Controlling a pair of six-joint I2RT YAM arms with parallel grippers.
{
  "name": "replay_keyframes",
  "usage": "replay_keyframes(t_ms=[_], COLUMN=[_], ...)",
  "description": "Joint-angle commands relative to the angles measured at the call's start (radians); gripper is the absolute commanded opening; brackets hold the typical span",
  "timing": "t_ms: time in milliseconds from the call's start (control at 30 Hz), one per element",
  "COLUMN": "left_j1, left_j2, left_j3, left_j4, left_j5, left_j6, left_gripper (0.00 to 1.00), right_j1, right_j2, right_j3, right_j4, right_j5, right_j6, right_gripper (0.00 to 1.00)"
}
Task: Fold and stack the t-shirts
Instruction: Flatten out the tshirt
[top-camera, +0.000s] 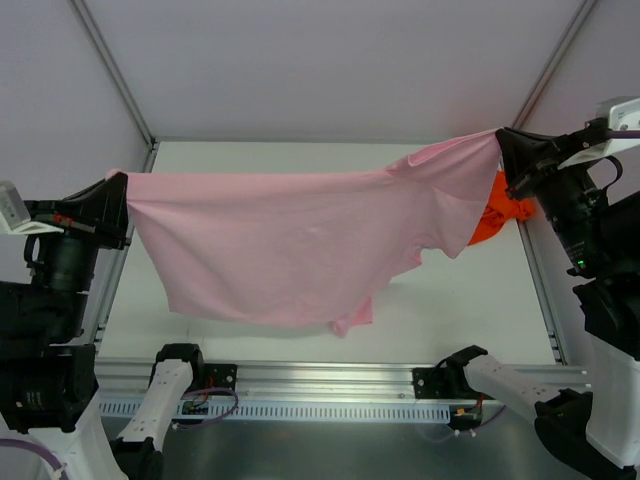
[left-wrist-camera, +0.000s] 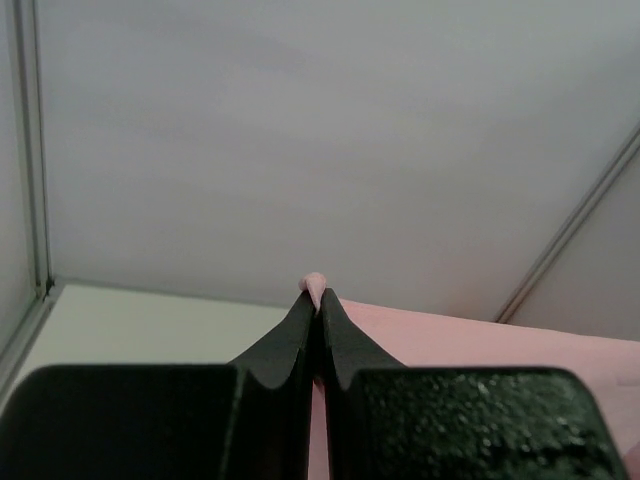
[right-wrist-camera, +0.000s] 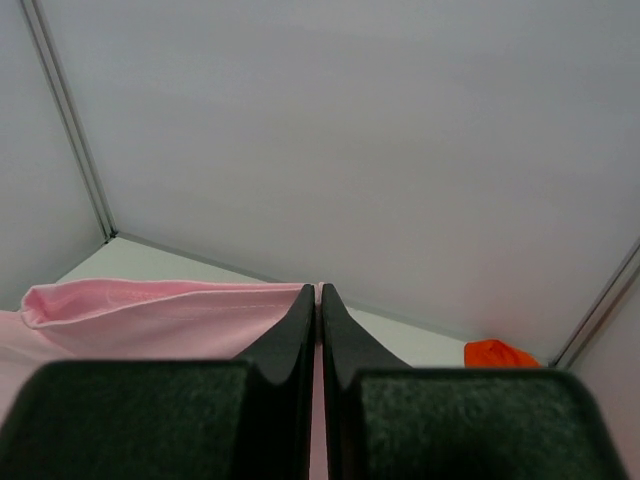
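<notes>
The light pink t-shirt (top-camera: 300, 240) hangs stretched in the air between both grippers, above the white table (top-camera: 470, 300). My left gripper (top-camera: 122, 190) is shut on its left corner; a pink tip pokes out between the fingers in the left wrist view (left-wrist-camera: 314, 285). My right gripper (top-camera: 503, 145) is shut on its right corner, with the cloth pinched between the fingers in the right wrist view (right-wrist-camera: 318, 295). The shirt's lower edge droops toward the table near the front. The orange-red t-shirt (top-camera: 497, 215) lies bunched at the table's right side, partly hidden behind the pink shirt; it also shows in the right wrist view (right-wrist-camera: 500, 353).
White enclosure walls with metal frame posts (top-camera: 115, 70) surround the table. A metal rail (top-camera: 330, 385) with the arm bases runs along the near edge.
</notes>
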Motion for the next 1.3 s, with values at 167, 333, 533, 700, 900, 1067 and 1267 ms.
replay_keyframes(t_ms=[167,333,533,700,900,1067,1267], left_j1=[0.002,0.002,0.002,0.002,0.003,0.003,0.003], left_j2=[0.031,0.042,0.081,0.097,0.198,0.229,0.244], left_j3=[-0.123,-0.182,-0.189,-0.117,0.042,0.087,0.176], left_j4=[-0.171,-0.225,-0.213,-0.127,-0.225,-0.285,-0.350], left_j5=[-0.077,-0.094,-0.028,0.036,0.038,0.004,0.033], left_j6=[-0.080,-0.094,-0.056,0.014,0.019,0.021,0.027], left_gripper=[0.00,0.00,0.00,0.00,0.00,0.00,0.00], right_j1=[0.003,0.003,0.003,0.001,0.003,0.003,0.003], right_j2=[0.026,0.052,0.092,0.124,0.184,0.193,0.175], right_j3=[-0.101,-0.129,-0.149,-0.075,0.101,0.084,0.080], right_j4=[0.114,0.139,0.185,0.193,0.012,-0.114,-0.154], right_j5=[0.027,0.031,0.009,-0.003,0.032,0.089,0.038], right_j6=[0.025,0.021,0.021,0.020,0.057,0.091,0.122], right_gripper=[0.01,0.01,0.01,0.01,0.01,0.01,0.01])
